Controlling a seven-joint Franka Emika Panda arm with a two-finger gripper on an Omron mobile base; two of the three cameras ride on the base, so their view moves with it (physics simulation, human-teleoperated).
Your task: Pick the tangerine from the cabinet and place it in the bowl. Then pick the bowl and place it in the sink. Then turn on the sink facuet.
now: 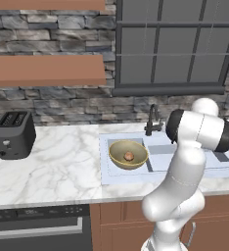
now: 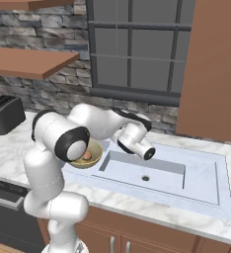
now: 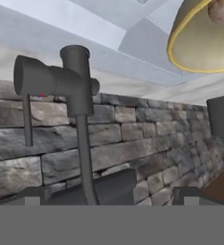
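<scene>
Sink facuet [image 3: 78, 91] close before the open claw [image 3: 109, 194], seemingly untouched.

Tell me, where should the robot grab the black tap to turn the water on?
Probably the short side lever on the faucet, not the thin curved spout. In the hand view it sticks out sideways from the upright stem, a stubby bar the two fingers could close around. The open gripper already faces it from the sink side, so coming straight in from there looks best.

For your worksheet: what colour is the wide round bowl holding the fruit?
Dull gold-olive; the wide round bowl shows best in the left base view.
</scene>
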